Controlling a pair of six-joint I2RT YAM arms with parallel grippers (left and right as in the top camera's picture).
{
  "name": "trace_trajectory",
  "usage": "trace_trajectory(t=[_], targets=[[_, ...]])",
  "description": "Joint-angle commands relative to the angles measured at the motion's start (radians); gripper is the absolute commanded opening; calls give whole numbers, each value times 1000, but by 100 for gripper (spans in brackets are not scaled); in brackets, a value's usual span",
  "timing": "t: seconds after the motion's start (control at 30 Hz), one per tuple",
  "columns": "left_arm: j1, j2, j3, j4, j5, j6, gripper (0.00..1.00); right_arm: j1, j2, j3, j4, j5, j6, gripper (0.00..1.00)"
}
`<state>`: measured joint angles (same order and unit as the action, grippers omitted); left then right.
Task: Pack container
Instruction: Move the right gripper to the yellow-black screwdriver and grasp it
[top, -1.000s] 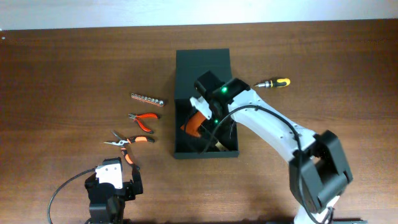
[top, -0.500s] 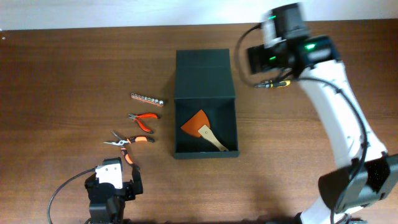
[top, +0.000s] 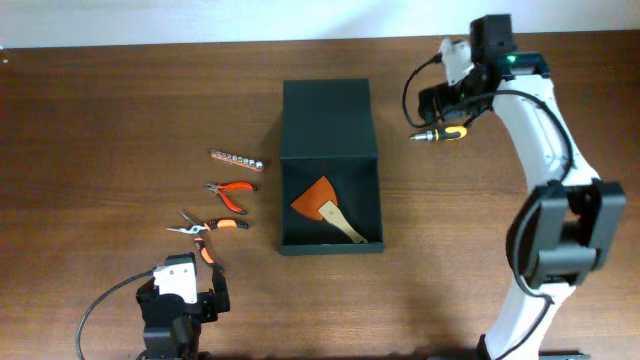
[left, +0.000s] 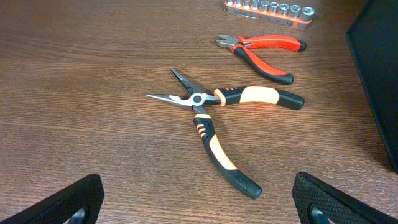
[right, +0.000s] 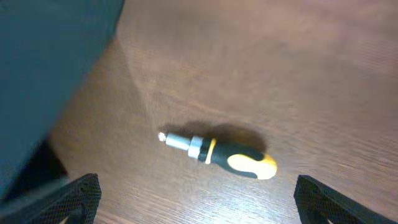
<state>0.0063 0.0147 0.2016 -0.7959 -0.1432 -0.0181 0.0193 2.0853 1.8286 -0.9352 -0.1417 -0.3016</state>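
The dark green container (top: 370, 200) stands open mid-table, its lid (top: 328, 120) folded back. An orange scraper with a wooden handle (top: 322, 208) lies inside. My right gripper (top: 452, 88) is open and empty, above a stubby yellow-and-black screwdriver (top: 441, 133) lying right of the lid; the screwdriver also shows in the right wrist view (right: 225, 155). My left gripper (top: 182, 300) is open and empty at the front left. Before it lie long-nose pliers (left: 221, 118), red cutters (left: 264, 51) and a socket rail (left: 268, 7).
The container's edge (left: 379, 81) shows at the right of the left wrist view, and its lid (right: 43, 68) at the left of the right wrist view. A pale wall runs along the table's far edge (top: 200, 42).
My right gripper has left the scraper in the container, risen out and swung to the back right, over the screwdriver. The left arm has not moved.
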Motion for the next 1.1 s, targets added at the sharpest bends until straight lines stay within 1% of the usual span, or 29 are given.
trace_trajectory(t=[0.0, 0.23, 0.47, 0.63, 0.83, 1.07], targets=[[3, -10, -6, 2, -3, 19, 99, -3, 65, 12, -22, -27, -146, 100], [3, -10, -6, 2, -3, 19, 99, -29, 142, 12, -27, -2, -194, 100], [3, -10, -6, 2, -3, 19, 99, -68, 149, 12, -28, 18, -242, 100], [3, -10, -6, 2, -3, 19, 99, -92, 170, 12, -31, 16, -250, 100], [3, -10, -6, 2, -3, 19, 99, -90, 206, 11, -40, -5, -268, 100], [3, -10, -6, 2, -3, 19, 99, -91, 209, 12, -30, -5, -298, 100]])
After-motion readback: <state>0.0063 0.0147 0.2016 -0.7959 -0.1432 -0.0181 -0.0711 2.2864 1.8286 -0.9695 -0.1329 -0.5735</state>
